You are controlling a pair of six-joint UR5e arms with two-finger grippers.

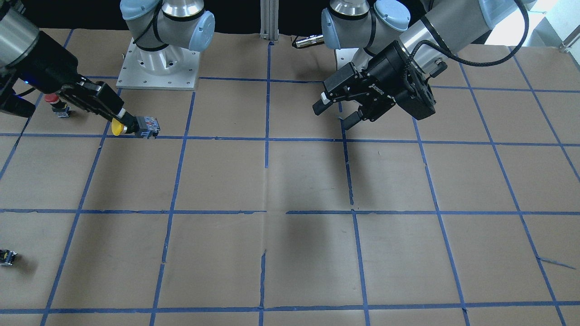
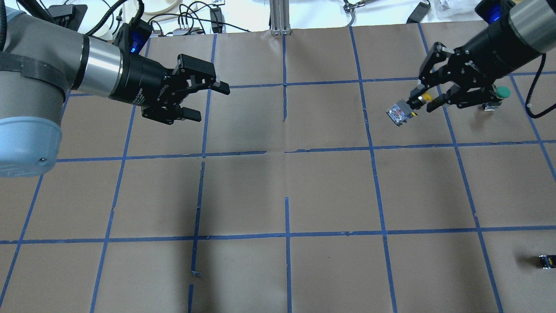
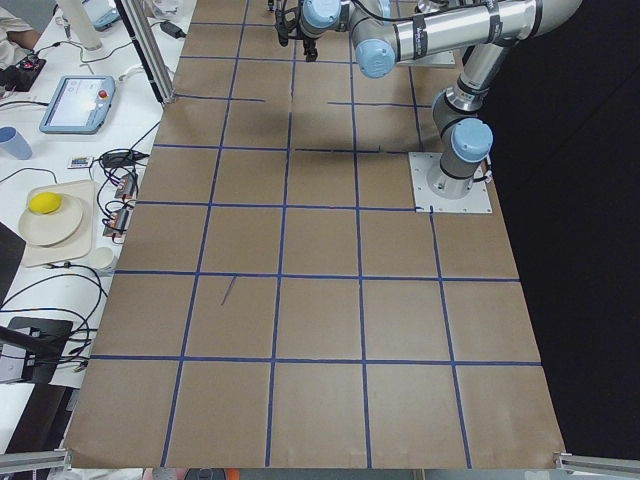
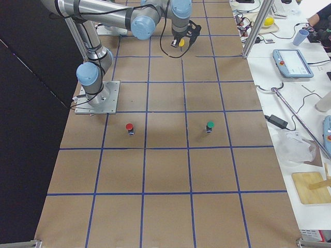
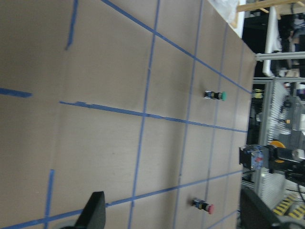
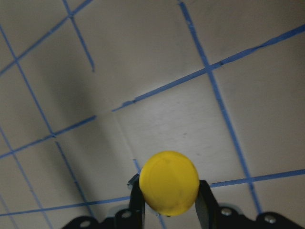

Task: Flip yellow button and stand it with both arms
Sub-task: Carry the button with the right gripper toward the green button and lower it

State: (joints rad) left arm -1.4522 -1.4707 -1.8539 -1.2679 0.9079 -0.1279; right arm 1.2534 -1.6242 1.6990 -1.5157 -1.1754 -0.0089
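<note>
My right gripper (image 2: 419,102) is shut on the yellow button (image 2: 400,114) and holds it sideways above the table at the far right. The grip is behind the cap, and the grey body sticks out past the fingertips toward the table's middle. In the front-facing view the right gripper (image 1: 129,123) holds the button (image 1: 117,129) at the left. In the right wrist view the yellow cap (image 6: 169,182) sits between the two fingers (image 6: 204,202). My left gripper (image 2: 210,102) is open and empty, raised over the far left of the table, and also shows in the front-facing view (image 1: 334,114).
A green-capped button (image 2: 499,92) stands just beyond the right gripper. A red-capped button (image 1: 56,102) stands near the right arm. It stands on the near right side. Brown paper with a blue tape grid (image 2: 286,150) covers the table.
</note>
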